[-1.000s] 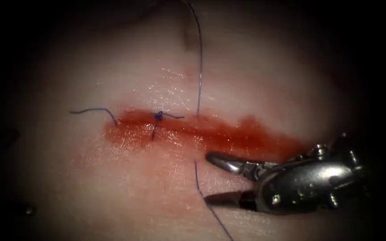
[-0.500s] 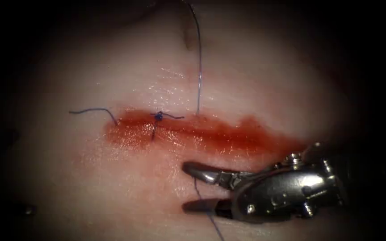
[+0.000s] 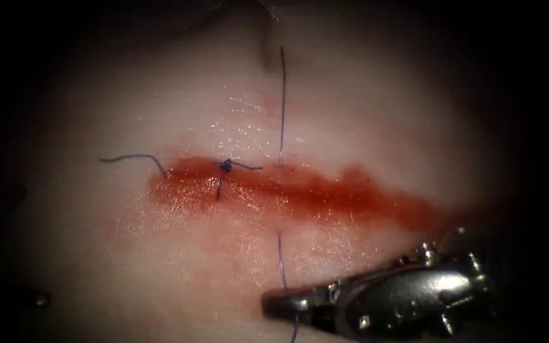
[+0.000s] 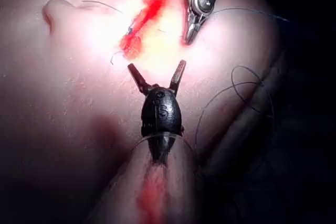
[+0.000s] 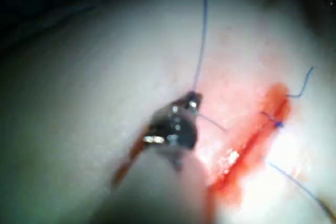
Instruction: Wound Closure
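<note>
Pale pork, the tissue (image 3: 160,267) carries the cut (image 3: 325,194) across its middle, and red fluid (image 3: 376,203) lies along that cut and spreads toward its right end. The right tool (image 3: 281,306) lies on the near side of the cut, below its middle. Its jaws stood apart around the thread half a second ago and are now closed on the strand. The left tool (image 4: 156,76), seen in the left wrist view, hangs well back from the cut with its jaws spread wide and nothing between them. The thread (image 3: 282,108) runs down the far side of the cut and enters the tissue at the cut's far edge. It comes out again on the near side, just right of the knot (image 3: 225,166), and leads straight into the right tool's grip. That knot sits on the cut toward its left end, with a cut end (image 3: 128,157) of thread trailing off past the cut's left tip. Where the needle is I cannot tell. The step in hand looks like taking hold of the near strand of a second stitch. I judge any pull from here calls for a steady grip and a line square to the cut, so the thread slides instead of sawing at the cut's edge.
</note>
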`<state>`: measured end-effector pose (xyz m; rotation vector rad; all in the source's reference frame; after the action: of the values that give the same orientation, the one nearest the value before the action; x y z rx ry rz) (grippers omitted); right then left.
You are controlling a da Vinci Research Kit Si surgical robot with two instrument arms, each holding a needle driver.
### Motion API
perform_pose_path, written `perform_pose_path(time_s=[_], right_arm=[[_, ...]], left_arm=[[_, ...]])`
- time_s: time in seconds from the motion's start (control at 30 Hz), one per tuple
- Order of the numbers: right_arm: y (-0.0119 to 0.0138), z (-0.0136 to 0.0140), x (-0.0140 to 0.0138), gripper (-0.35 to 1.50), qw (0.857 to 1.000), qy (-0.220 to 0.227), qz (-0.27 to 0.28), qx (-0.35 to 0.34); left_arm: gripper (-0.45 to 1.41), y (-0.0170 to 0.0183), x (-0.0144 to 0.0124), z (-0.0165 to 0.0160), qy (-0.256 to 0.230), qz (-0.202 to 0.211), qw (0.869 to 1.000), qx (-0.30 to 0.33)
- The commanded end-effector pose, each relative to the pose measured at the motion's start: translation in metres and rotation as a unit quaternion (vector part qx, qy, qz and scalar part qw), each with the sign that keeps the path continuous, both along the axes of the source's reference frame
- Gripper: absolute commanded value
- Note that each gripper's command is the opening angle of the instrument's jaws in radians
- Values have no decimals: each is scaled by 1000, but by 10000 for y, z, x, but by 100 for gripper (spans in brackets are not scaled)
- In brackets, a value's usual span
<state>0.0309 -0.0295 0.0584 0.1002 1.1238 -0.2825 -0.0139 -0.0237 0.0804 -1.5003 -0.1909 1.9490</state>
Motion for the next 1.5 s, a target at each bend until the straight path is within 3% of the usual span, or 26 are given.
perform_pose_path(time_s=[0.03,0.3,0.33,0.4,0.5,0.63,0.87,0.93,1.0,1.03,1.17,1.27,1.5], right_arm=[[-17,-5,12,-35,1000,5,-8,2],[-15,-14,24,-35,1000,10,1,-3],[-13,-14,24,-10,1000,14,4,-2],[-7,-17,19,74,1000,16,19,3],[4,-22,2,120,999,8,39,2],[35,-31,-37,130,997,-39,69,3],[88,-31,-86,126,987,-66,138,51],[98,-23,-89,116,974,-61,192,107],[107,-13,-86,108,944,-63,257,197],[111,-6,-84,108,921,-67,285,258],[117,13,-74,96,871,-60,320,368],[115,29,-64,91,848,-52,336,406],[107,61,-48,91,815,-39,353,458]], left_arm=[[91,-10,-6,6,-1,0,1000,2],[91,-10,-6,6,-1,0,1000,2],[91,-10,-6,6,-1,0,1000,2],[91,-10,-6,6,-1,0,1000,2],[91,-10,-6,6,-1,0,1000,2],[91,-10,-6,6,-1,0,1000,2],[91,-10,-6,8,-1,2,1000,2],[91,-10,-6,9,0,3,1000,2],[91,-10,-6,9,0,3,1000,2],[91,-10,-6,9,0,3,1000,2],[91,-10,-6,9,0,3,1000,2],[91,-11,-7,10,1,3,1000,2],[89,-15,-19,14,0,10,1000,2]])
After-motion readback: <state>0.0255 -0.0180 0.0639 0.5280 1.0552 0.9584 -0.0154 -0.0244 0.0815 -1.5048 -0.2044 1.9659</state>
